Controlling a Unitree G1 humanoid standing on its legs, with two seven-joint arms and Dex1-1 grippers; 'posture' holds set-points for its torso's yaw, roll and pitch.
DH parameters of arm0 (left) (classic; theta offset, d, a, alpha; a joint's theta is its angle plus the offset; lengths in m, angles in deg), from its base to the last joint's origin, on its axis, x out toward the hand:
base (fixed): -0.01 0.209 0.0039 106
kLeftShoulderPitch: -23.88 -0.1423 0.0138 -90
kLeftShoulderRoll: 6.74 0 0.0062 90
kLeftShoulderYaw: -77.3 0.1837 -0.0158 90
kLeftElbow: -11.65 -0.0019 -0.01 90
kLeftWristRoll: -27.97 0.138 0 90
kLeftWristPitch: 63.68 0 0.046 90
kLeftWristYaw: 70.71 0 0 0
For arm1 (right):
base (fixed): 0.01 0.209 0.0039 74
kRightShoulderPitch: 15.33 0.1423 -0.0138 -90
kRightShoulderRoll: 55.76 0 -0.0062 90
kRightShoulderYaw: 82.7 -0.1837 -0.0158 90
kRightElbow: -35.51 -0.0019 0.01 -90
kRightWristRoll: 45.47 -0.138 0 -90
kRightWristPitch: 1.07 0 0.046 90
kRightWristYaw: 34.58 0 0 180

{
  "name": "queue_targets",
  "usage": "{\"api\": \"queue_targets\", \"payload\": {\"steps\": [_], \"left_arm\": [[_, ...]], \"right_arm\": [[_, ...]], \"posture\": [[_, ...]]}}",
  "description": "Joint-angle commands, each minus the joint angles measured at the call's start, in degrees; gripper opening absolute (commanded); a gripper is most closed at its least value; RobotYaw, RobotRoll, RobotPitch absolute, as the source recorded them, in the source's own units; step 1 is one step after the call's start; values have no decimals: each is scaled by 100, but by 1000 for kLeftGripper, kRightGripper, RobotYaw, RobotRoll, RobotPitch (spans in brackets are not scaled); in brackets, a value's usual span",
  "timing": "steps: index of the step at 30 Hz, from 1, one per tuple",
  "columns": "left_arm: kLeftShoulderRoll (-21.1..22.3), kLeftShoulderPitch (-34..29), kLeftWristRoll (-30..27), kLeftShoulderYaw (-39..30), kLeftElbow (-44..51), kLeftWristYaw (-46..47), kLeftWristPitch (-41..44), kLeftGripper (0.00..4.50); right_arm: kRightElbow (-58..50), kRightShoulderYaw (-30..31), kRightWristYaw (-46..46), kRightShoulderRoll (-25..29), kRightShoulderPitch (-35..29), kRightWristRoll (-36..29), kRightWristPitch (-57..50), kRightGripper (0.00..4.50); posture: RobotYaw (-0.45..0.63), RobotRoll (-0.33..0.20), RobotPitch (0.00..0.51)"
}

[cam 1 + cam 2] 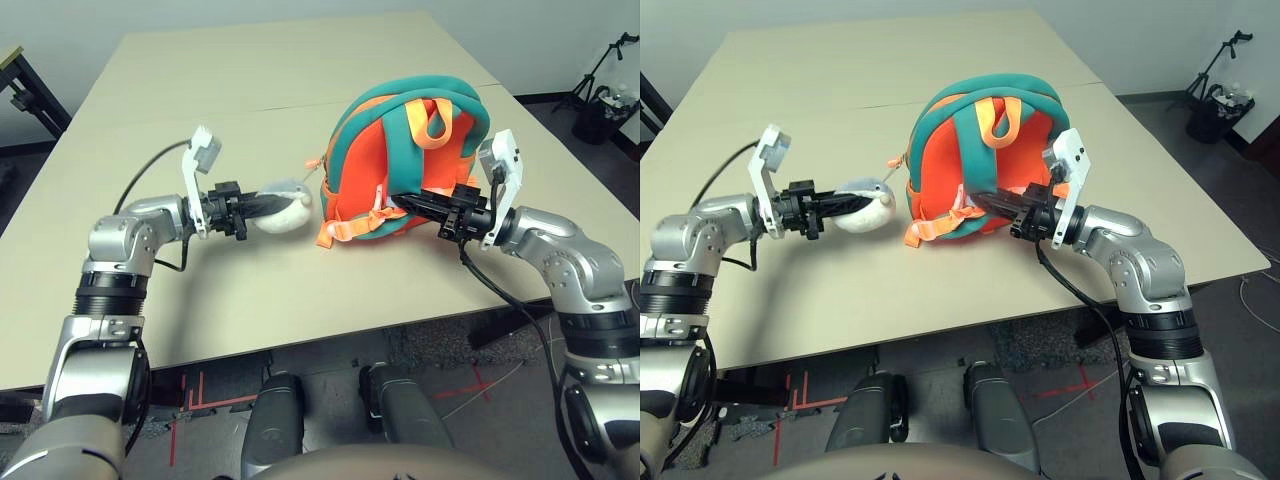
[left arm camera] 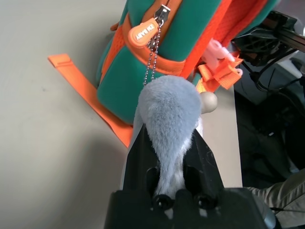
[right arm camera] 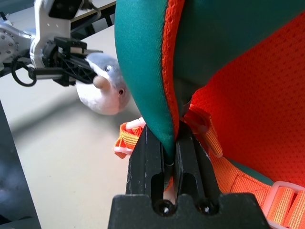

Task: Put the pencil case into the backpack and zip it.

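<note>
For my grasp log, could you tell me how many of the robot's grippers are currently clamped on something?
2. The left gripper is shut on the plush fish charm beside the backpack; the right gripper is shut on the backpack's teal edge.

Your left gripper was extended roughly level, pointing inward toward your right gripper, its two black fingers clamped on the plush fish charm. Your right gripper pointed level and inward, fingers pinched on the backpack edge. Both silver forearms were angled inward, elbows bent outward.
</note>
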State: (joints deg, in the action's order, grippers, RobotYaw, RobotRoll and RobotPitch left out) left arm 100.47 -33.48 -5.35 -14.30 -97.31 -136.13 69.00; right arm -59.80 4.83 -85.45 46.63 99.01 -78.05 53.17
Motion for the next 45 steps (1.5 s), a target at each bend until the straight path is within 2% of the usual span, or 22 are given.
{"api": "queue_targets", "payload": {"steps": [1, 2, 3, 5, 14, 19, 26, 32, 36, 40, 45], "left_arm": [[-35, -185, 184, 35, -196, 79, -74, 206], [-45, -197, 190, 16, -207, 106, -80, 206], [-46, -203, 200, -6, -219, 139, -89, 390], [0, -240, 222, -74, -253, 189, -127, 963], [460, -813, 48, -601, 116, 391, 33, 4454], [599, -1371, -213, -1076, 669, 696, 473, 4500], [763, -1991, -460, -1816, 1423, 1099, 582, 4500], [808, -2194, -609, -2604, 1757, 1476, 352, 4500], [606, -2381, -247, -2811, 1788, 1911, -368, 4500], [263, -2395, 111, -2865, 1681, 2563, -1154, 4500], [-161, -2254, 801, -2826, 1276, 3516, -2317, 4500]], "right_arm": [[-34, 149, -49, -12, -2, 15, -26, 0], [-42, 149, -53, -7, -8, 12, -33, 0], [-45, 150, -54, -4, -11, 10, -37, 0], [-64, 150, -52, 2, -29, 8, -43, 0], [-41, 144, -127, 132, -53, 23, -89, 0], [193, 90, -360, 493, 54, 91, -73, 1836], [711, -136, -893, 1301, 198, 110, -24, 4478], [1274, -371, -1363, 2103, 123, 145, -64, 4478], [2402, -621, -1224, 2310, 307, 470, 465, 4478], [3529, -858, -644, 1973, 754, 774, 1289, 4478], [4918, -998, 536, 1398, 1300, 1340, 2518, 4478]], "posture": [[-75, 0, 87], [-75, 0, 87], [-75, 0, 87], [-76, 0, 88], [-69, 0, 90], [-60, 0, 94], [-47, 0, 95], [-36, 0, 98], [-23, 0, 97], [-20, 0, 92], [-12, 0, 92]]}}
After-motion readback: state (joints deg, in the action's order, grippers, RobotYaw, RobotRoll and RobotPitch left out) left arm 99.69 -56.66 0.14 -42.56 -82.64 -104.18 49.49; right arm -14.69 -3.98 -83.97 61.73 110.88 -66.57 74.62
